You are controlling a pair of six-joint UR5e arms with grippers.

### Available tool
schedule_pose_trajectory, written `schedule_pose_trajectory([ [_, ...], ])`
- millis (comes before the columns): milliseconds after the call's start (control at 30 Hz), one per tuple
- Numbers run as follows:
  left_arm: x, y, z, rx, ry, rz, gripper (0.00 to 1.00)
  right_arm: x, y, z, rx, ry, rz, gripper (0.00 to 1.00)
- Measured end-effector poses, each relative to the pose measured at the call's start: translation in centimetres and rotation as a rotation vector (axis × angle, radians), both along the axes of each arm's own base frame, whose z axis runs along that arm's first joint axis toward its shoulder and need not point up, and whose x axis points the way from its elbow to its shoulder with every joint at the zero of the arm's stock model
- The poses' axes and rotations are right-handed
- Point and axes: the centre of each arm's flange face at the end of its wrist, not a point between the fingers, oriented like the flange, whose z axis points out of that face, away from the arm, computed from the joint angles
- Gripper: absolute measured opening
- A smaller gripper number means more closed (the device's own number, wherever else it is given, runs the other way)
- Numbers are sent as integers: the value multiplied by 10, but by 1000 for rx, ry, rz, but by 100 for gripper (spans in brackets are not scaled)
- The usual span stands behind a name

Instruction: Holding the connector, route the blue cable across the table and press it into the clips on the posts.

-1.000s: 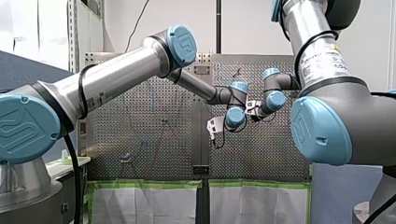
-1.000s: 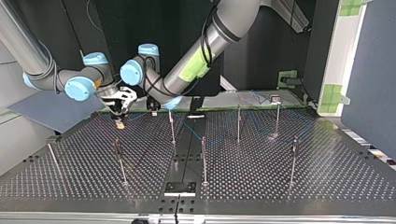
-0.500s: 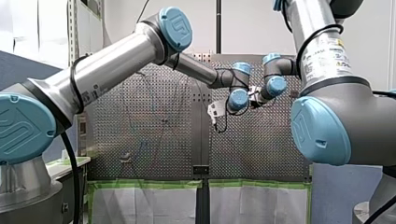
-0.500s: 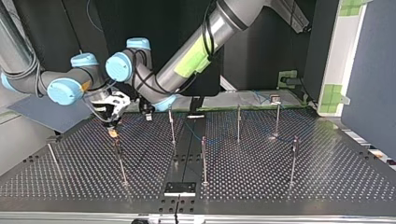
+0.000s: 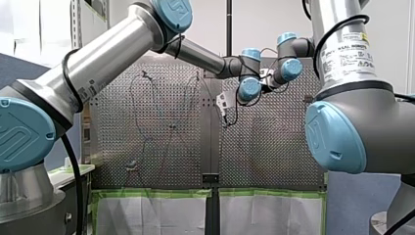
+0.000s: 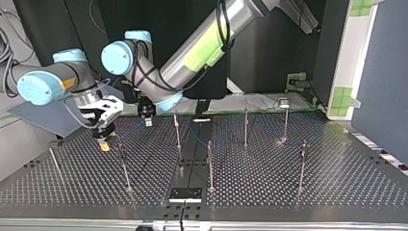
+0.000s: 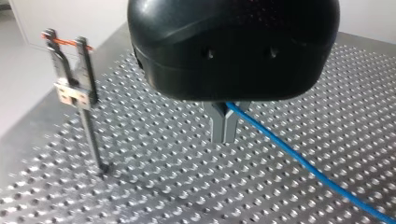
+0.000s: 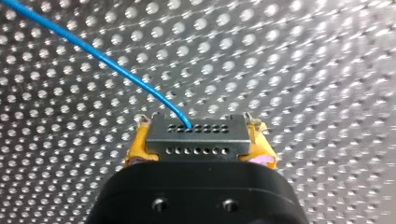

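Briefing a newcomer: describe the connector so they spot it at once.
Start at the perforated table, at the top view's left, where my right gripper hangs. Between its yellow pads sits the connector: a small grey block with two rows of holes, the blue cable running out of one row.

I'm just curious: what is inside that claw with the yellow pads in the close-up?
A grey connector with two rows of small holes sits there, and a blue cable leaves one hole. Its lower part is hidden behind the black body of my right gripper.
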Motion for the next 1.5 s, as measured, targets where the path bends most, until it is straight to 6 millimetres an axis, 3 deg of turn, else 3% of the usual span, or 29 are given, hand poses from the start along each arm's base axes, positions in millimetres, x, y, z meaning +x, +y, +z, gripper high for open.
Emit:
schedule_pose_trajectory([
  [233, -18, 5, 24, -21, -23, -15, 0, -3, 15, 32, -32, -8, 2, 0],
  [600, -38, 8, 78, -58, -85, -33, 0, -2, 19, 38, -38, -10, 6, 0],
  [767, -36, 11, 86, -62, -94, -27, 0, -2, 23, 47, -49, -16, 8, 0],
  [1033, -13, 27, 82, -48, -94, -4, 0, -3, 27, 69, -74, -31, 12, 0],
  [1233, 16, 42, 83, -55, -120, -10, 0, -3, 26, 71, -74, -32, 11, 0],
  [1500, 37, 43, 79, -83, -159, -51, 0, -8, 22, 70, -76, -34, 1, 0],
])
